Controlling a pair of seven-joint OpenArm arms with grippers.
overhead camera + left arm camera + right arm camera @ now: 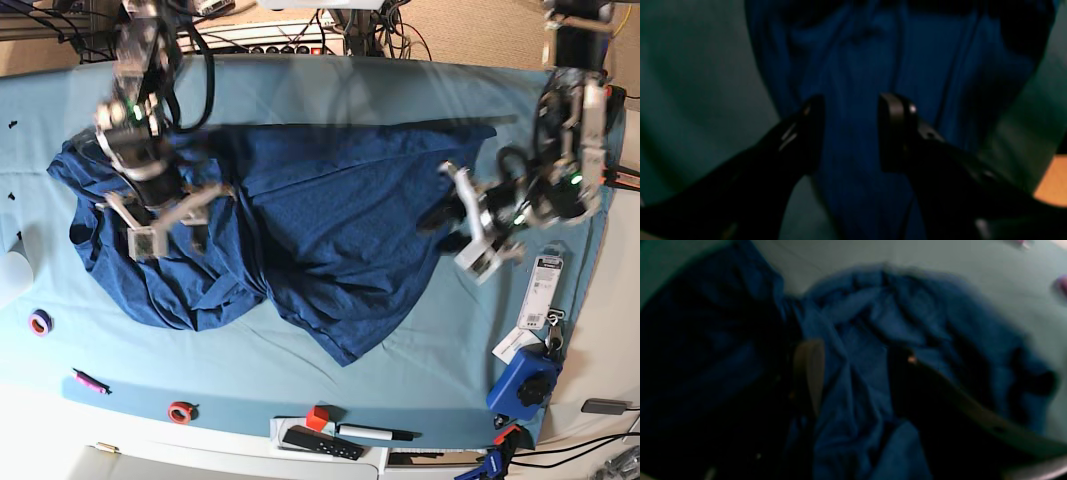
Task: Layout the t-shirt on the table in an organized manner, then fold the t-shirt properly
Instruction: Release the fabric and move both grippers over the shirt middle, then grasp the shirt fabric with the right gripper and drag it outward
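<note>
The dark blue t-shirt (320, 220) lies wrinkled and bunched across the middle of the teal table (300, 90). My right gripper (185, 215) is over the shirt's left part. In the right wrist view its jaws stand apart (857, 376) with a fold of the shirt (873, 323) between them on the table (973, 270). My left gripper (440, 215) is at the shirt's right edge. In the left wrist view its jaws stand apart (851, 133) over a strip of the shirt (867, 66) that runs between them, with the table (690, 83) on both sides.
Along the front edge lie a purple tape ring (40, 322), a pink marker (88, 381), a red ring (180, 411), a red cube (317, 418), a black remote (320, 442) and a pen (375, 433). A blue object (522, 380) and white tags (545, 290) sit at the right.
</note>
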